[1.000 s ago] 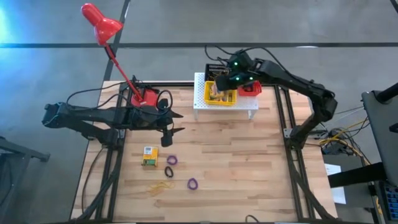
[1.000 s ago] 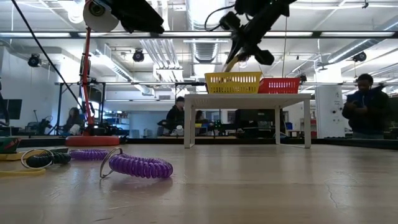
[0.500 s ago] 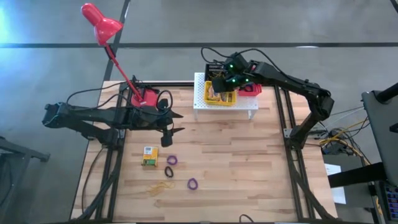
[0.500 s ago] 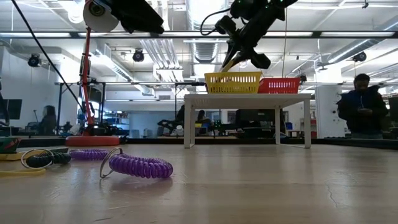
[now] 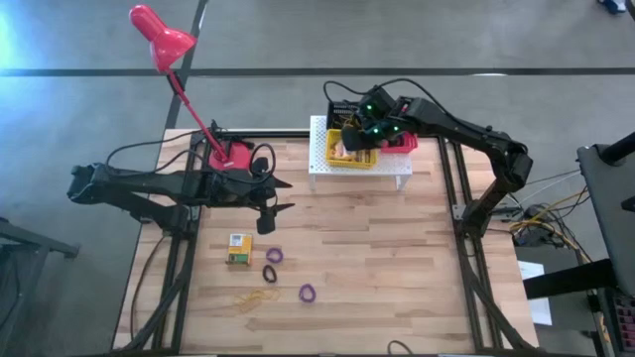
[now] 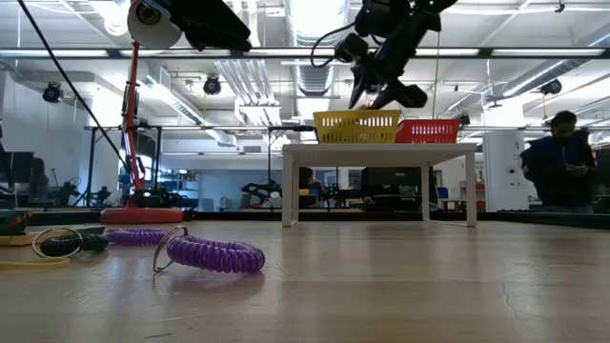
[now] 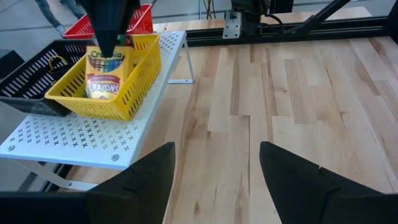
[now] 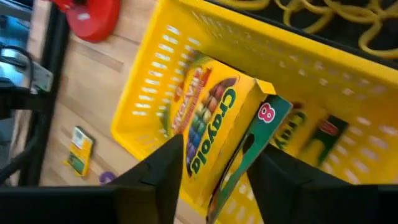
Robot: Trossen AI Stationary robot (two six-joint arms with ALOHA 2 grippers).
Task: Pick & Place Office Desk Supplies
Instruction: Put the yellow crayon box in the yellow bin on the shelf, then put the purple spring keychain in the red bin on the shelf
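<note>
Counter (image 5: 397,258): wood top, carries the white stand (image 5: 322,164) at the far edge, approx. below the right tool.

Right tool (image 5: 349,142): over the yellow tray (image 5: 359,161) on the stand. Fingers parted, one either side of the crayon box (image 8: 214,127), which stands on end inside the tray, tilted against the near wall. Contact w/ the box: cannot tell from the wrist view; judged step = release into tray. More boxes lie under and behind it.

Left tool (image 5: 270,210): open, empty, hovering over the counter well clear of the stand; waiting.

Red tray (image 5: 402,146) and black tray (image 5: 338,108): flank the yellow tray, just beside the right tool. Black tray holds yellow rubber bands (image 8: 329,15).

Remaining on the counter, near the left tool: one box (image 5: 236,248), purple rings (image 5: 274,255), black ring (image 5: 269,273), rubber bands (image 5: 254,297).

Risks:
- Box leans on edge; if a finger drags it on retract, it may tip over the tray wall and fall off the stand.
- Fingers not parted enough → box lifts w/ the tool.
- Sideways exit may push the light tray along the stand.
</note>
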